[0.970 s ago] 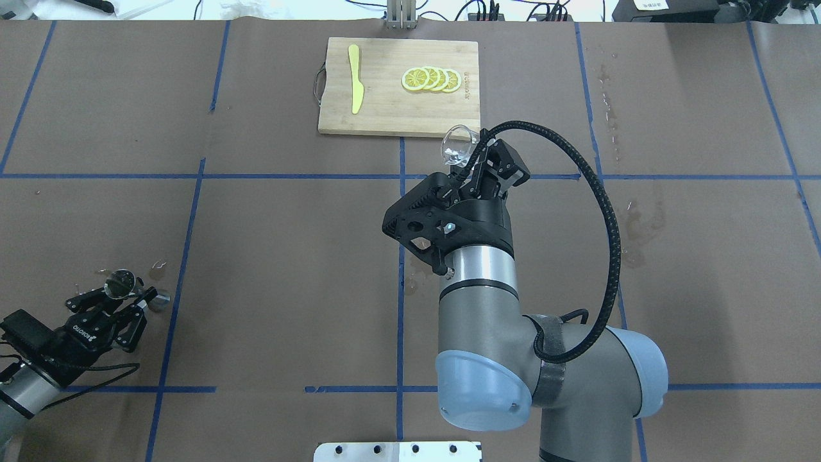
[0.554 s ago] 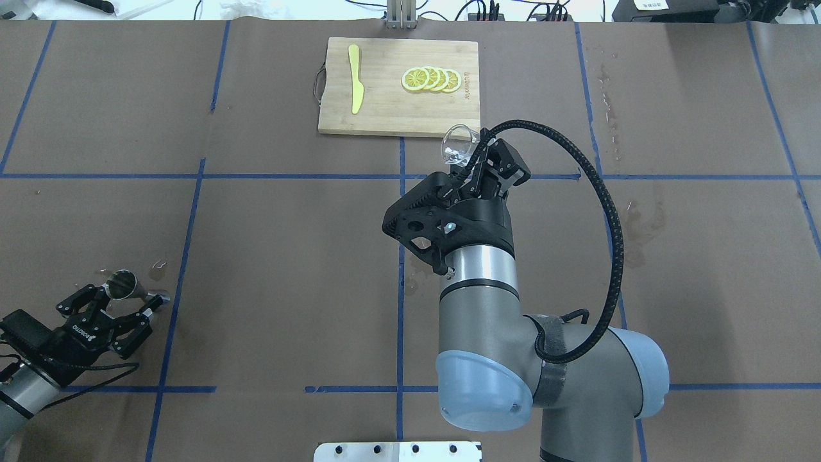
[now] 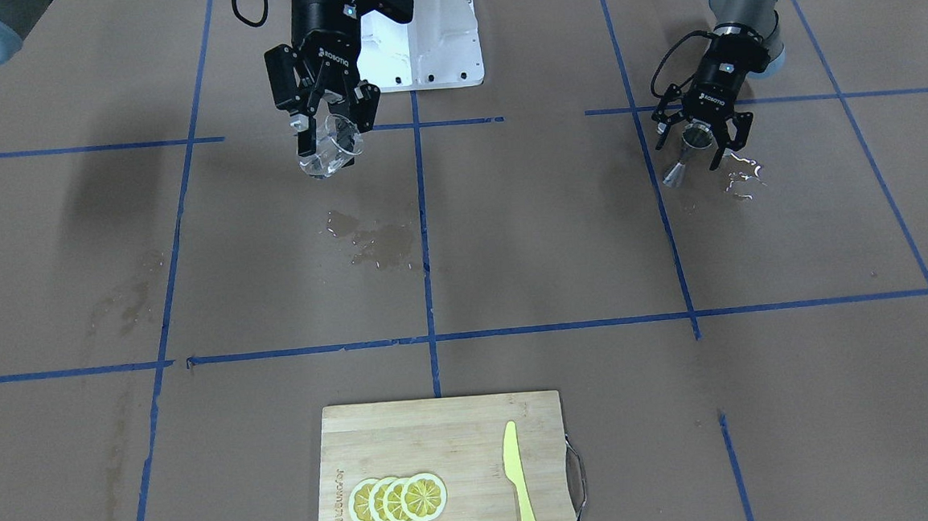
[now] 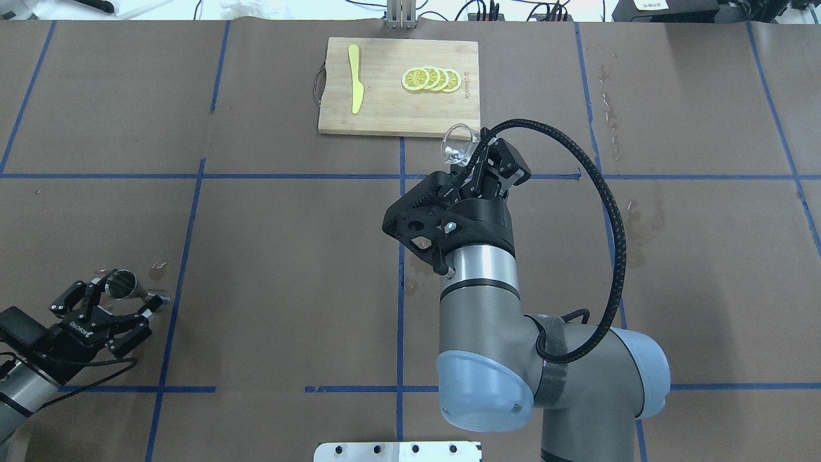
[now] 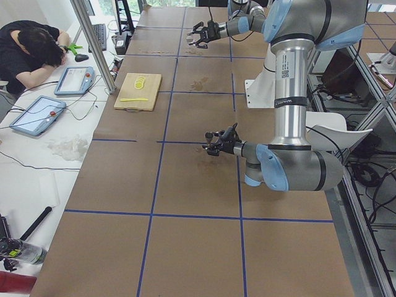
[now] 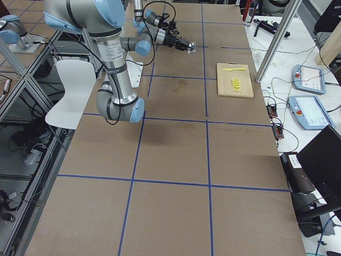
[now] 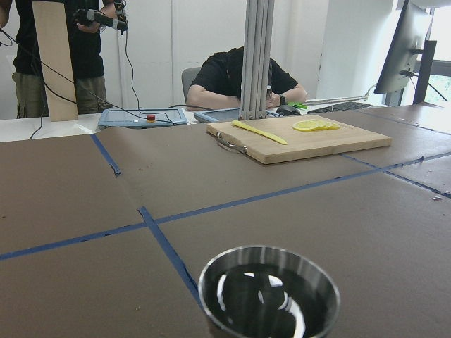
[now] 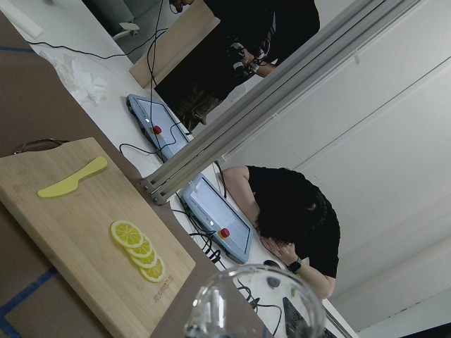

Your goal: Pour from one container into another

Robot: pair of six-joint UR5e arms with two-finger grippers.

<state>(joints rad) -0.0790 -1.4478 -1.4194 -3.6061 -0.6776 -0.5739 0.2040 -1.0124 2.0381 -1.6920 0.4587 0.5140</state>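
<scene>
A clear glass point(image 4: 457, 144) is hanging tilted in the air, just off the corner of the cutting board point(image 4: 391, 109) nearest the robot on the lemon side; whether any liquid is lying in it cannot be told. A steel jigger point(image 7: 268, 296) is standing on the table well apart from the board, off toward the robot and past the board's handle end. Its upper cup is showing a glossy, reflecting surface that looks like clear liquid. The right gripper point(image 3: 331, 132) is clenching the glass by its wall, one finger on each side. The left gripper point(image 3: 689, 152) is hovering with its fingers spread wide, the jigger sitting between them and apart from both. The board is carrying overlapping lemon slices point(image 4: 431, 79) and a yellow knife point(image 4: 355, 80). Brown paper point(image 4: 288, 224) is covering the table, blue tape lines point(image 4: 192, 212) are crossing it, and wet patches point(image 3: 374, 242) are showing on the robot's side of the board. Beyond the board's far edge a person point(image 8: 296, 211) is leaning head down at a white bench beside two tablets point(image 5: 38, 113).
</scene>
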